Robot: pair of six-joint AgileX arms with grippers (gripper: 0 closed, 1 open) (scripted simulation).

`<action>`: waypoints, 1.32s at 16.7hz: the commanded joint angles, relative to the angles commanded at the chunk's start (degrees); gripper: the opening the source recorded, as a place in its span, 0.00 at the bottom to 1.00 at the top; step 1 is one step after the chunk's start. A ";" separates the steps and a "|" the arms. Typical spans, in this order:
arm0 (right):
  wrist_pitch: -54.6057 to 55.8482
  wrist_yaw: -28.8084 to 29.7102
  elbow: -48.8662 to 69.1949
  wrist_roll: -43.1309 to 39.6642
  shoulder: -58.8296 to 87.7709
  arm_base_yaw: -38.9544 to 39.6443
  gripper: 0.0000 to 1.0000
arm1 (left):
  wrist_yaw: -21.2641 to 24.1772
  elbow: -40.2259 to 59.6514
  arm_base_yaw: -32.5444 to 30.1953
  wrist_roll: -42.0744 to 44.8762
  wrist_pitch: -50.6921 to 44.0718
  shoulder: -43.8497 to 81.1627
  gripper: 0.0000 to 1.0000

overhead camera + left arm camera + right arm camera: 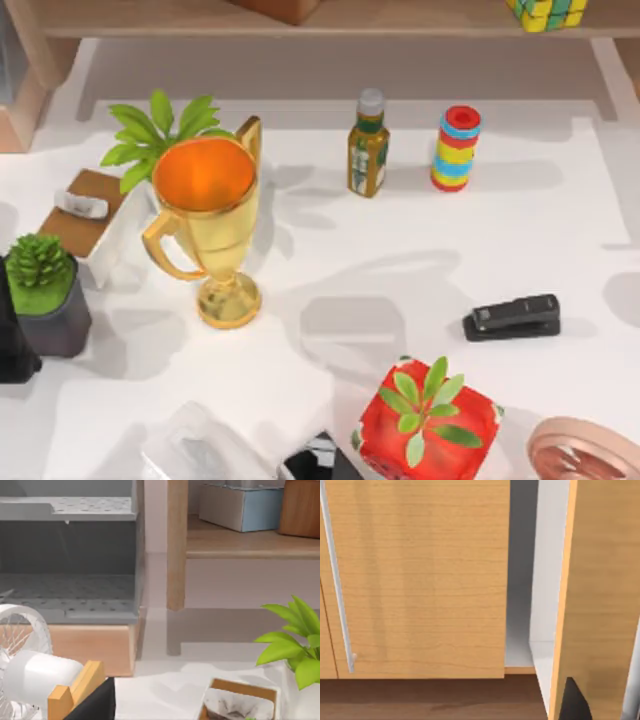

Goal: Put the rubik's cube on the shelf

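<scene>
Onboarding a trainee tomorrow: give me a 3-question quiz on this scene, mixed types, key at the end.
1. True or false: the rubik's cube already sits on the shelf.
2. Multiple choice: what stands right beside the bottle in the top view? A) the striped cylinder B) the stapler C) the trophy
3. Fill in: the red planter with green leaves stands at the table's ____ edge in the top view.

Key
1. True: it is on the board, toward the right end.
2. A: the cylinder stands just right of the bottle, apart from it.
3. Near (bottom) edge.
</scene>
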 joint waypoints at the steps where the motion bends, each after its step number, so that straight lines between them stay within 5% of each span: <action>1: 0.00 0.00 0.00 0.00 0.00 0.00 0.00 | 0.00 0.00 0.00 0.00 0.00 0.00 1.00; 22: -8.23 6.66 12.28 -0.98 5.81 6.19 0.00 | 0.00 0.00 0.00 0.00 0.00 0.00 1.00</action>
